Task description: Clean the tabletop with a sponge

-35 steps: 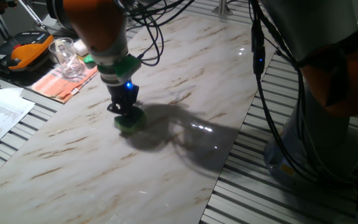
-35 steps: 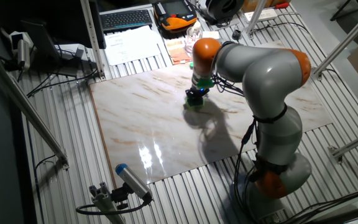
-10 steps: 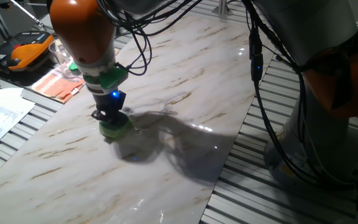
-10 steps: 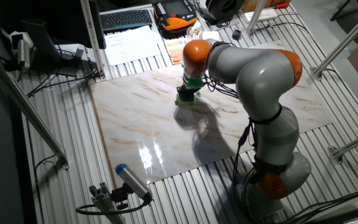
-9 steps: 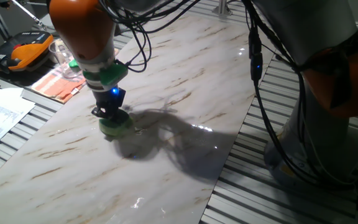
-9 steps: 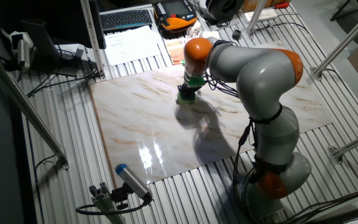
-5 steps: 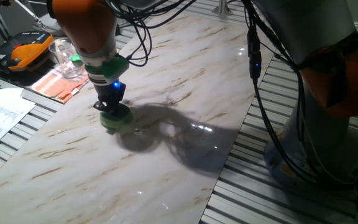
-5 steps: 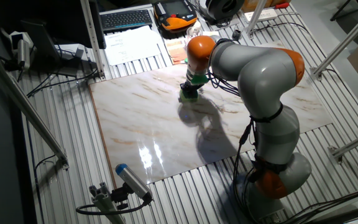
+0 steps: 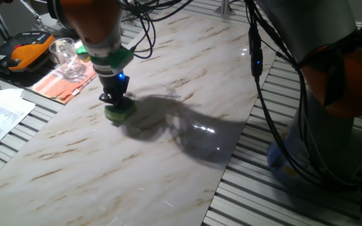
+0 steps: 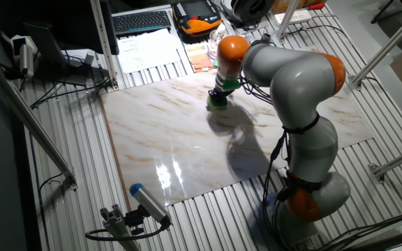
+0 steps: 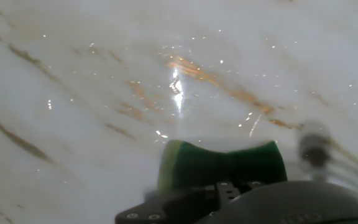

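One small green sponge (image 9: 119, 112) sits squeezed in the hand (image 9: 114, 100), flat on the bench (image 9: 187, 69) (soft and light, best pinched at its thin middle).

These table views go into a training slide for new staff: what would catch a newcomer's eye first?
Most striking is the big grey and orange arm bent over the tabletop, its gripper pressing a green sponge onto the marble near the far edge. Beyond that edge, a clear glass stands on an orange striped cloth.
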{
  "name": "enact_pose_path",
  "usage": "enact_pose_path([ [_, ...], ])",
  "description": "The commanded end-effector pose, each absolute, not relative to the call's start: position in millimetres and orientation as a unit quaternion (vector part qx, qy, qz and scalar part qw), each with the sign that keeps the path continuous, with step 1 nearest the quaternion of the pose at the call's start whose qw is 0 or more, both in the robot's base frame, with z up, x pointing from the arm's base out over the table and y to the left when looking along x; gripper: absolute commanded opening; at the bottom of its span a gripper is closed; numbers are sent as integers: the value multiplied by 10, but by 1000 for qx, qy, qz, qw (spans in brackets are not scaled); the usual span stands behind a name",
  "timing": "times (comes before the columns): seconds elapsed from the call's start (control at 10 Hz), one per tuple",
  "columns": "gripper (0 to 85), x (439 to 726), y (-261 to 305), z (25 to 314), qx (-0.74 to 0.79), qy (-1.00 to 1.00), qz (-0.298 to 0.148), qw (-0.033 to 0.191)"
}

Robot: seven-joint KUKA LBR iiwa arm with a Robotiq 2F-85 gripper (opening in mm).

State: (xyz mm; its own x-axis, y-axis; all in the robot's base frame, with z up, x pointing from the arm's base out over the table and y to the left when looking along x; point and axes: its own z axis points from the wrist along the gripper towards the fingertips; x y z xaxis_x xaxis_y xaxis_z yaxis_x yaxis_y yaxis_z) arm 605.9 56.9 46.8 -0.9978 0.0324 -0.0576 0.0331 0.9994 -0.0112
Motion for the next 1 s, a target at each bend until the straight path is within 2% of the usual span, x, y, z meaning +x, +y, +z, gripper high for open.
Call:
enact_pose_path([
  [0.0,0,6058,502,469,13,999,-5,29],
  [0.9,0,6025,-70,499,-15,1000,-7,20],
])
